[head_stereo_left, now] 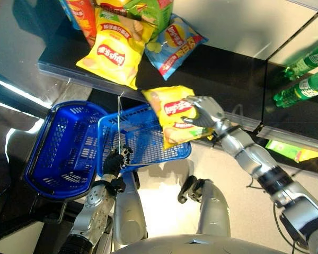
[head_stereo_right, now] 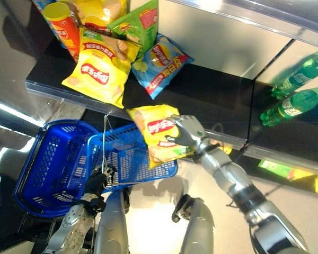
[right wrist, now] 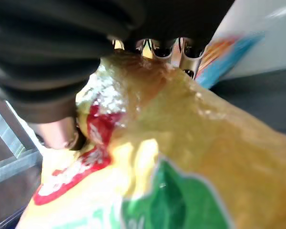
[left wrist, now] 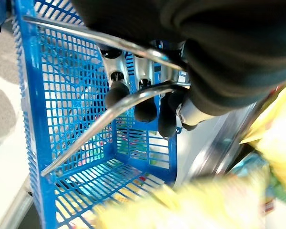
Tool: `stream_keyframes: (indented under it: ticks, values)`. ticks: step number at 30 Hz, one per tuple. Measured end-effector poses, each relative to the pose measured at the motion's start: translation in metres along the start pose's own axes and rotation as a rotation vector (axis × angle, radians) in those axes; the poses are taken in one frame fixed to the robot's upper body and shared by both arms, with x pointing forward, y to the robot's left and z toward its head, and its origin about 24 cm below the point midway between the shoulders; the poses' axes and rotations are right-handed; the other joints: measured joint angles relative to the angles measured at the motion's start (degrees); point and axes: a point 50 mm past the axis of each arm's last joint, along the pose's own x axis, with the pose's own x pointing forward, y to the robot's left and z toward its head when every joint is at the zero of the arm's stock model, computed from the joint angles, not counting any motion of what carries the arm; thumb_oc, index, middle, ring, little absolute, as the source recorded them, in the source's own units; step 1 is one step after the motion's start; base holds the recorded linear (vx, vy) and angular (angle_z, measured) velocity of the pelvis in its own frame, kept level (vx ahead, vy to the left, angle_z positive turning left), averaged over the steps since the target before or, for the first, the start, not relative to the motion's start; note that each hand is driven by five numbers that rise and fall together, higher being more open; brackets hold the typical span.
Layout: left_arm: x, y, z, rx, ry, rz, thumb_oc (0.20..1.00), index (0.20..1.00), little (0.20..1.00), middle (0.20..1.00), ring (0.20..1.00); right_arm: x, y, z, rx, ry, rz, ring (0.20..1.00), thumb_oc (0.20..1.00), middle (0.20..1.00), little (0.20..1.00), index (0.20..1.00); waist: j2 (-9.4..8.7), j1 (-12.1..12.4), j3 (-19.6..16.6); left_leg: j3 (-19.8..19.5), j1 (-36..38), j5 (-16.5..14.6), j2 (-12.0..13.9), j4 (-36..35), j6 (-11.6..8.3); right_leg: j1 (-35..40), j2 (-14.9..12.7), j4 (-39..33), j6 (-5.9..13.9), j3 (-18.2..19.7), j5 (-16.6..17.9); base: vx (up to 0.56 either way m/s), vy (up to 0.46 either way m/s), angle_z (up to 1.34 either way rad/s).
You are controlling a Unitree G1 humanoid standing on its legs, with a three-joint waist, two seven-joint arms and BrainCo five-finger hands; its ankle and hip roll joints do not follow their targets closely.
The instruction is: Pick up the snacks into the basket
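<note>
Left eye view: a dark shelf [head_stereo_left: 217, 63] is seen across the top with snack bags piled on it, a large yellow bag [head_stereo_left: 114, 53] and a blue bag [head_stereo_left: 175, 45] among them, and green bottles [head_stereo_left: 302, 79] in a mirrored side bay. Below the shelf edge, two blue baskets are seen side by side; the nearer basket [head_stereo_left: 143, 138] is held up by its wire handle [left wrist: 109, 112], round which the fingers of the left hand [head_stereo_left: 115, 161] are curled, as the left wrist view shows. The task's thing, a yellow chip bag [head_stereo_left: 172, 114], is held in the air by the right hand [head_stereo_left: 204, 112], with fingers and thumb closed round its side; it hangs over the basket's far right corner, partly past the rim, as far as can be judged. The step in hand is judged to be the carry to the basket. It would be done well if the bag were brought further toward the basket's middle and lowered before release, so that it is not caught on the rim or dropped outside. The handle should be kept level and steady so that the opening is not tipped away, and the bag should not be squeezed harder than is needed.
</note>
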Motion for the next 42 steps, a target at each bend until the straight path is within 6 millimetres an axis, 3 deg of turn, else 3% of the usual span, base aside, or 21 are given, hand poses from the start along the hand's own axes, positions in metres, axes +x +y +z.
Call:
stream_keyframes:
  ticks: [4, 12, 19, 25, 26, 29, 34, 42]
  values:
    - [-0.002, -0.012, 0.002, -0.017, 0.001, -0.072, 0.2, 0.2, 0.2, 0.2, 0.2, 0.027, 0.026, 0.023, -0.057, -0.049, 0.121, 0.2, 0.2, 0.2, 0.2, 0.2, 0.68, 1.68, 0.64, -0.71, 0.24, 0.29, -0.61, -0.4, 0.1, 1.05, -0.35, -0.25, 0.2, -0.81, -0.05, 0.01, -0.029, 0.14]
    - [0.002, -0.025, 0.0, -0.04, 0.032, -0.153, 0.2, 0.2, 0.2, 0.2, 0.2, 0.044, 0.058, 0.045, -0.174, -0.053, 0.275, 0.2, 0.2, 0.2, 0.2, 0.2, 1.01, 3.86, 0.97, -1.65, -0.05, 0.91, -1.42, -0.64, -0.4, 2.25, -0.86, -0.48, 0.68, -2.04, -0.43, -0.01, -0.017, 0.11]
    - [0.005, -0.042, -0.008, -0.062, 0.101, -0.24, 0.2, 0.2, 0.2, 0.2, 0.2, 0.031, 0.091, 0.041, -0.276, 0.002, 0.45, 0.2, 0.2, 0.2, 0.2, 0.2, 2.39, 5.97, 1.76, -3.02, 0.77, 1.38, -2.63, -1.52, -0.03, 4.41, -1.48, -0.78, 1.21, -3.44, -0.78, -0.01, -0.006, 0.15]
    - [0.009, -0.058, -0.012, -0.101, 0.133, -0.302, 0.2, 0.2, 0.2, 0.2, 0.2, 0.028, 0.096, 0.036, -0.297, 0.031, 0.505, 0.2, 0.2, 0.2, 0.2, 0.2, 3.97, 7.47, 2.63, -4.03, 0.71, 1.72, -4.26, -1.89, 0.2, 5.42, -2.8, -0.62, 1.92, -4.56, -1.22, 0.0, 0.009, 0.17]
    - [0.009, -0.058, -0.012, -0.1, 0.138, -0.31, 0.2, 0.2, 0.2, 0.2, 0.2, 0.028, 0.097, 0.038, -0.295, 0.031, 0.522, 1.0, 1.0, 1.0, 1.0, 1.0, 4.05, 7.54, 2.66, -4.29, 0.71, 1.72, -4.56, -1.93, 0.2, 5.83, -3.0, -0.64, 2.12, -4.77, -1.36, 0.0, 0.03, 0.17]
    - [0.01, -0.06, -0.011, -0.096, 0.142, -0.326, 0.2, 0.2, 0.2, 0.2, 0.2, 0.025, 0.104, 0.041, -0.279, 0.031, 0.575, 1.0, 1.0, 1.0, 1.0, 1.0, 4.08, 7.69, 2.68, -4.38, 0.71, 1.71, -4.9, -1.99, 0.22, 6.2, -3.28, -0.87, 2.33, -5.19, -1.49, -0.01, 0.031, 0.1]
    - [0.012, -0.061, -0.009, -0.093, 0.136, -0.331, 0.2, 0.2, 0.2, 0.2, 0.2, 0.002, 0.126, 0.044, -0.228, 0.048, 0.667, 1.0, 1.0, 1.0, 1.0, 1.0, 4.1, 7.44, 2.69, -4.37, 0.78, 1.72, -5.05, -2.07, 0.25, 6.22, -3.44, -0.82, 2.35, -5.18, -1.49, -0.01, 0.023, 0.0]
    - [0.013, -0.059, -0.008, -0.089, 0.132, -0.316, 0.2, 0.2, 0.2, 0.2, 0.2, 0.004, 0.123, 0.04, -0.134, 0.104, 0.64, 1.0, 1.0, 1.0, 1.0, 1.0, 4.1, 7.03, 2.67, -4.14, 0.89, 1.71, -4.69, -1.3, 0.34, 6.06, -3.33, -0.39, 2.21, -4.49, -1.4, -0.01, 0.026, -0.02]
